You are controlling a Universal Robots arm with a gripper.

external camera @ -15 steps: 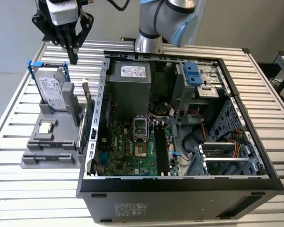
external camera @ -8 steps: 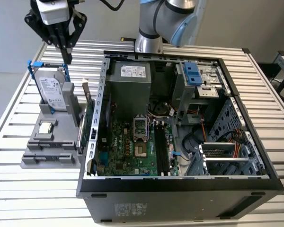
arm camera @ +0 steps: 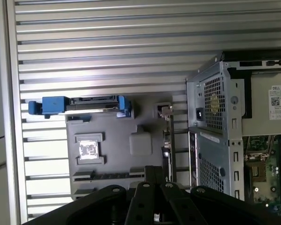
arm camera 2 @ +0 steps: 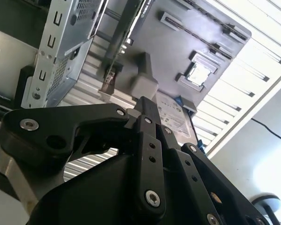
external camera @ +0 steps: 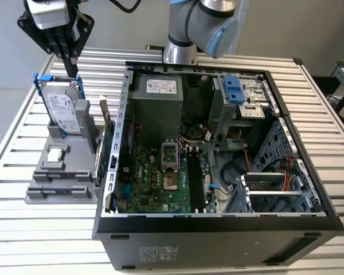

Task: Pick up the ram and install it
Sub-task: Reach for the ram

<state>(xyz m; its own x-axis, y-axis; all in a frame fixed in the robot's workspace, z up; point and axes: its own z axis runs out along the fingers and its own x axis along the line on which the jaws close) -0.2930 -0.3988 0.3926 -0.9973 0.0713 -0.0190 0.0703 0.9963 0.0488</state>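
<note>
My gripper (external camera: 74,71) hangs above the grey holder block (external camera: 62,172) at the exterior view's left, just over the top of the upright silver hard drive (external camera: 63,112). Its fingers look pressed together with nothing between them. In both wrist views the fingertips (arm camera: 154,170) point toward the holder (arm camera 2: 178,56). A thin dark strip that looks like the ram (arm camera: 110,175) stands on edge in the holder's long slot, also seen as the ram (arm camera 2: 199,33) in the second wrist view. The black memory slots (external camera: 197,182) lie on the motherboard inside the open case.
The open computer case (external camera: 218,223) takes up the middle and the exterior view's right. A green expansion card (external camera: 106,150) stands upright between the holder and the case wall. A small silver chip (external camera: 56,153) sits on the holder. The slatted metal table (external camera: 23,229) surrounds everything.
</note>
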